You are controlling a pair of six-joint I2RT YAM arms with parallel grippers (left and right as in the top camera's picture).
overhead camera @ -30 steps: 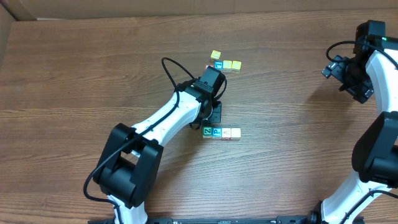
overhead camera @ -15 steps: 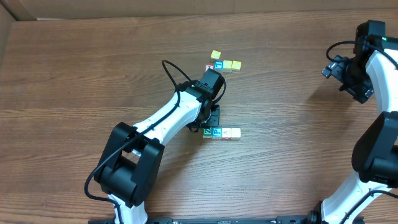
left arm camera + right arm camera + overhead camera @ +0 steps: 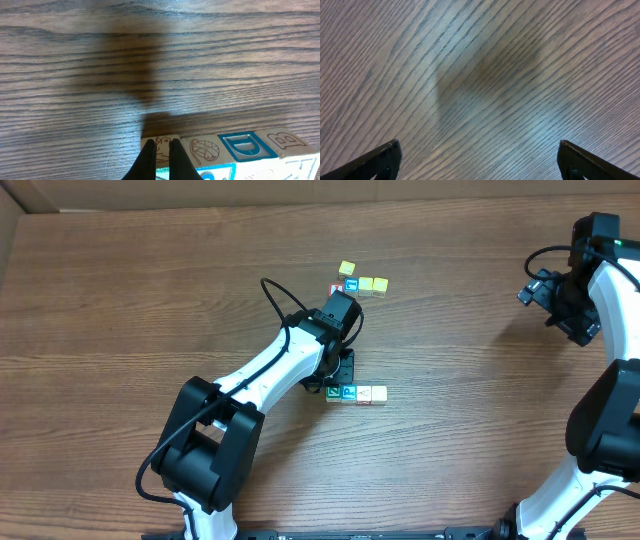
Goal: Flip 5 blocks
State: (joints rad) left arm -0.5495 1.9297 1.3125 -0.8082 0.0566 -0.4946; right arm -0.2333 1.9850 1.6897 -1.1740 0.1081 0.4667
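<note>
Block row [image 3: 357, 393] on table [image 3: 120, 300]; block cluster [image 3: 365, 283] behind.

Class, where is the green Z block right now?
In the overhead view, the green Z block sits at the left end of the lower row, beside the teal P block, at the left gripper's tip.

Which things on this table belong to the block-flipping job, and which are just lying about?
Job:
- green Z block, teal P block and two whitish blocks, in one row
- probably one of the yellowish blocks in the far cluster, unclear which
- shut left claw, at the row's Z end

Lying about:
- red block and second teal block, in that cluster
- open right claw, far off
</note>
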